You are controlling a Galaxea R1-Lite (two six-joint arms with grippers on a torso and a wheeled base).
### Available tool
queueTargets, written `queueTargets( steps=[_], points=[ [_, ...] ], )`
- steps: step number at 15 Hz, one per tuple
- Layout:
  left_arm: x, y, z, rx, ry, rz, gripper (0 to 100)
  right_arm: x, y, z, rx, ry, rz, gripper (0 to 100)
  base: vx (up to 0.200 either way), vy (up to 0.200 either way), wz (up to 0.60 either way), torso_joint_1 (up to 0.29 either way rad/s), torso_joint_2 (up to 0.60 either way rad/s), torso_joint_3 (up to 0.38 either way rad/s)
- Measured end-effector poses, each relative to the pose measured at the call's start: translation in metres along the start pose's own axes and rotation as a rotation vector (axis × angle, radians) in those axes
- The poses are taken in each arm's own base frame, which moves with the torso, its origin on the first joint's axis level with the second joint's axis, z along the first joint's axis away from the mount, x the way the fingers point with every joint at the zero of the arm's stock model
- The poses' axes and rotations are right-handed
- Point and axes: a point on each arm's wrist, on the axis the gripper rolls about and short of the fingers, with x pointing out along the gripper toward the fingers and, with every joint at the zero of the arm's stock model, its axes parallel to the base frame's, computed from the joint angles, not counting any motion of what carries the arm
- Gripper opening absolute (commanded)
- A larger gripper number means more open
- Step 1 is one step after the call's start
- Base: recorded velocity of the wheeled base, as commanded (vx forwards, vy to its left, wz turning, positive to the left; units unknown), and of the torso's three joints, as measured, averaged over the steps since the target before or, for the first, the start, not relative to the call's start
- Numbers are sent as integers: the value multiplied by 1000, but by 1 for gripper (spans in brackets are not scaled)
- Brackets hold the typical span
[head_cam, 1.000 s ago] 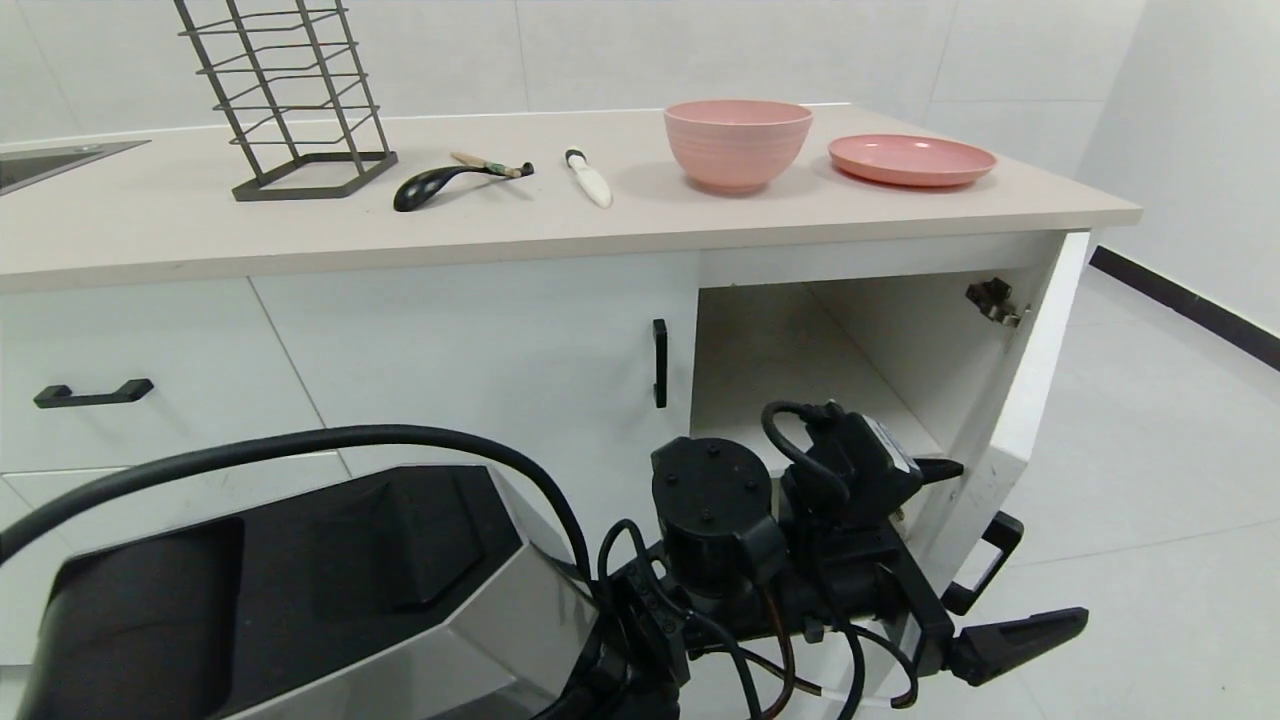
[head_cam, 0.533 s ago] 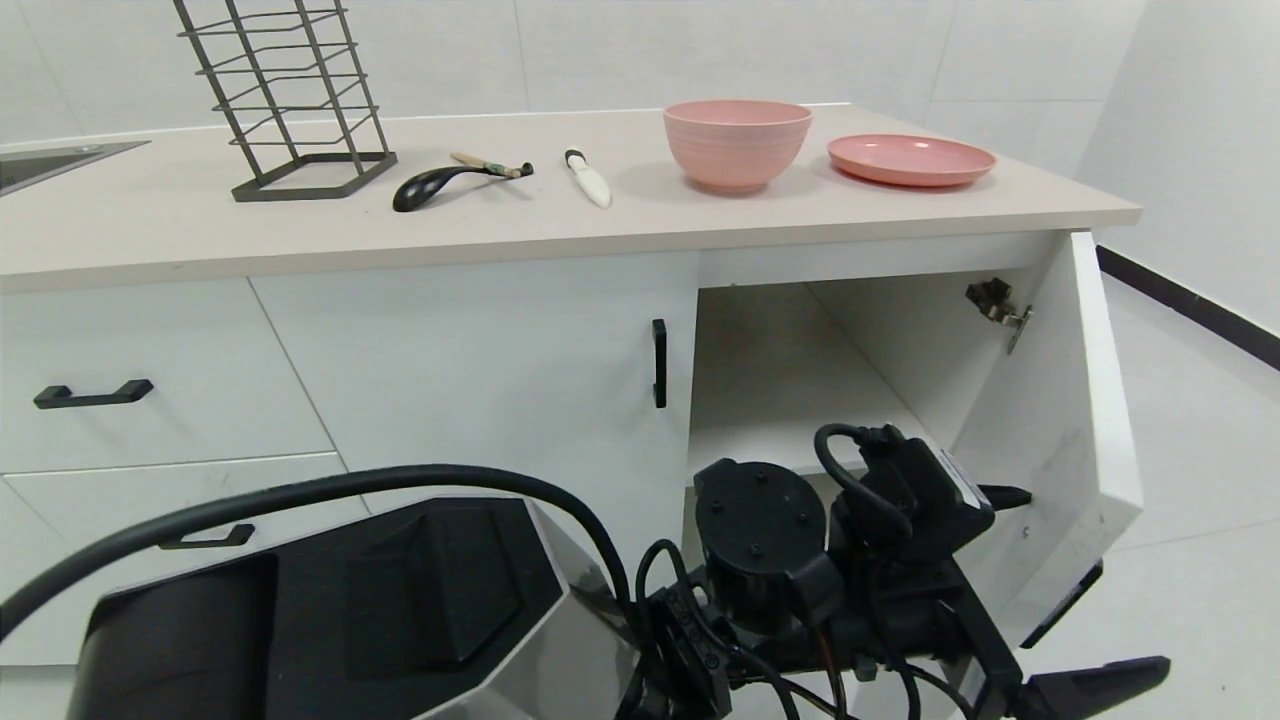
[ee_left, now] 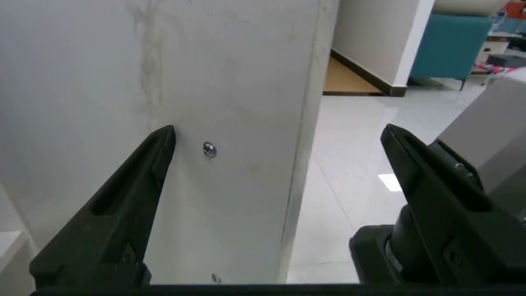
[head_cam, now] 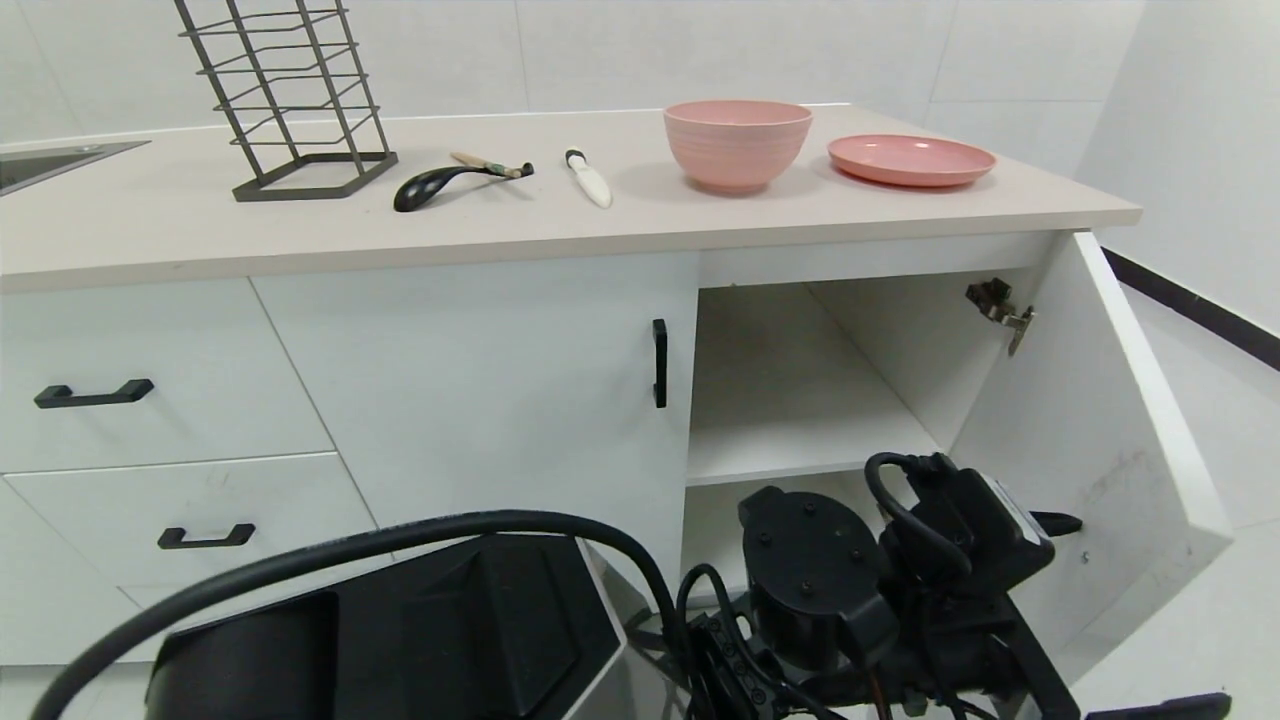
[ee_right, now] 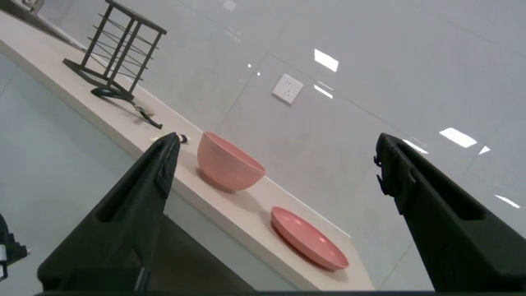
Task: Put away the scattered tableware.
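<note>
We take the pink bowl (head_cam: 738, 140) as our mark; it stands upright on the bench (head_cam: 200, 230). Just to its right lies the pink plate (head_cam: 911, 158), apart from it. To the bowl's left lies a white-handled utensil (head_cam: 590, 180), farther left a black spoon (head_cam: 430, 185) with a wooden-handled tool (head_cam: 485, 163) touching its handle, and farthest left a wire rack (head_cam: 290, 100). Below the bowl a cupboard is open, with a bare shelf (head_cam: 780, 420) inside, and its door (head_cam: 1090, 430) is swung out to the right. The left pincer (ee_left: 279, 131) is spread wide astride the door's free edge, one finger by a small screw on the inner face. The right pincer (ee_right: 275, 141) gapes, holding nothing, higher than the bowl.
</note>
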Motion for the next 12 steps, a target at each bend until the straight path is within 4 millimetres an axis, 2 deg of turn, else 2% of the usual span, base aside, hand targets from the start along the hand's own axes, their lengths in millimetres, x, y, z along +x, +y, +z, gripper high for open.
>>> queueTargets(
  steps=[12],
  points=[
    [50,-43,-25,-15,-45,-125,100,0,-1,4,-13,-15,-5,100,0,0,0,0,0,0]
  ],
)
